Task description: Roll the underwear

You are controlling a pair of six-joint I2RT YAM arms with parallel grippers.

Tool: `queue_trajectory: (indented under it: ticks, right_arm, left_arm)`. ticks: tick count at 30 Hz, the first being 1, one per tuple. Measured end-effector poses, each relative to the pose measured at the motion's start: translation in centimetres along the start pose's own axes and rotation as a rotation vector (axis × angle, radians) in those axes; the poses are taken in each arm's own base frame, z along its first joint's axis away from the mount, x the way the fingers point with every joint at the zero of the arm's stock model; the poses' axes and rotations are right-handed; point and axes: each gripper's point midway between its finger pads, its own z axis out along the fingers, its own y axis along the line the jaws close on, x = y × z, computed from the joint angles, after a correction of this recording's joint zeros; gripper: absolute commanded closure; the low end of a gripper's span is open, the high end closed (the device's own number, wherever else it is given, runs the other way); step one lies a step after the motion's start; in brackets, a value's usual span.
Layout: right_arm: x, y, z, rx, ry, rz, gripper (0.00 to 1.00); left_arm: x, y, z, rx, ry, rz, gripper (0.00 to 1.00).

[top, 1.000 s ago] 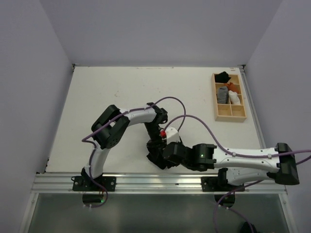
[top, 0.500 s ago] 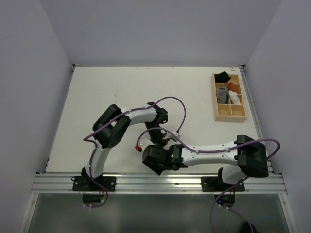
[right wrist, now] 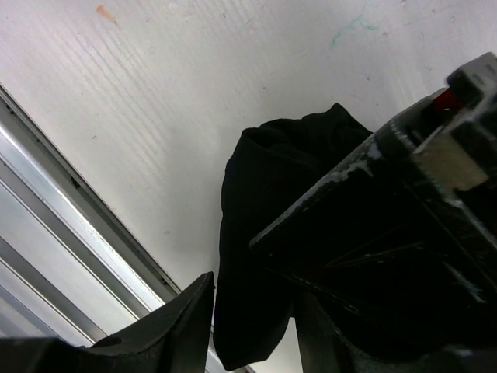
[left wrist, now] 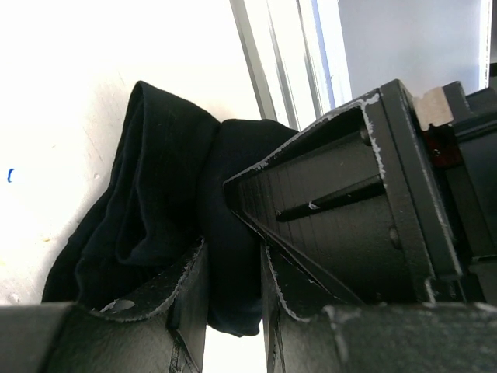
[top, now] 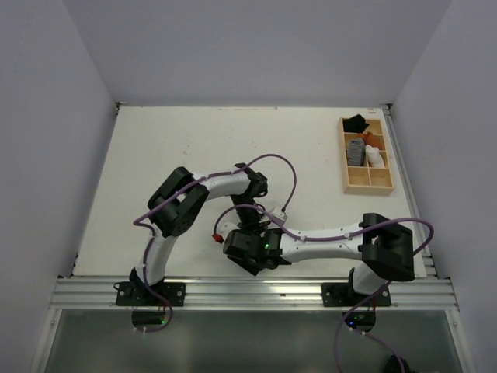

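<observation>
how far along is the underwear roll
Done: the underwear is bunched into a loose bundle near the front edge of the table. In hand: the left gripper pinches it, and the right gripper straddles it, grip unclear. To do: no tight roll shows yet, so most of the rolling remains.

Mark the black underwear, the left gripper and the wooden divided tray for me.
black fabric underwear [left wrist: 155, 194], left wrist view, on its bunched folds.
left gripper [left wrist: 231, 260], left wrist view, midway between its fingertips.
pale wooden compartment tray [top: 380, 179], top external view, on a bare compartment's floor.
</observation>
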Motion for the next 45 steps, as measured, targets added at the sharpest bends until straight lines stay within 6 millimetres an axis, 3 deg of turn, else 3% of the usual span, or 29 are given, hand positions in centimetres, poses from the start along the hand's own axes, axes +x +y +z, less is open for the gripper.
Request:
queue_trajectory:
  ticks: [11, 15, 20, 26, 31, 43, 45]
  right_arm:
    - [0.2, 0.0, 0.3, 0.002, 0.012, -0.030, 0.49]
    - [0.4, -0.3, 0.6, 0.010, 0.020, -0.041, 0.77]
    - [0.5, -0.4, 0.8, -0.003, 0.009, 0.003, 0.91]
    - [0.4, -0.3, 1.0, -0.096, -0.060, 0.124, 0.94]
    - [-0.6, 0.3, 1.4, -0.155, -0.116, 0.146, 0.95]
    - [-1.1, 0.5, 1.5, -0.186, -0.139, 0.160, 0.96]
    - [-1.1, 0.5, 1.5, -0.186, -0.141, 0.160, 0.97]
  left_arm:
    - [0.0, 0.2, -0.1, -0.005, -0.005, -0.005, 0.83]
    - [0.0, 0.2, -0.1, -0.003, -0.004, -0.009, 0.81]
    - [0.1, 0.1, -0.1, -0.007, -0.001, -0.009, 0.80]
    - [0.3, 0.1, -0.4, -0.046, -0.048, -0.007, 0.76]
    - [1.4, -0.1, -0.9, -0.063, -0.079, -0.059, 0.75]
    - [1.8, -0.2, -1.3, -0.078, -0.063, -0.102, 0.71]
    - [1.8, -0.2, -1.4, -0.080, -0.062, -0.107, 0.66]
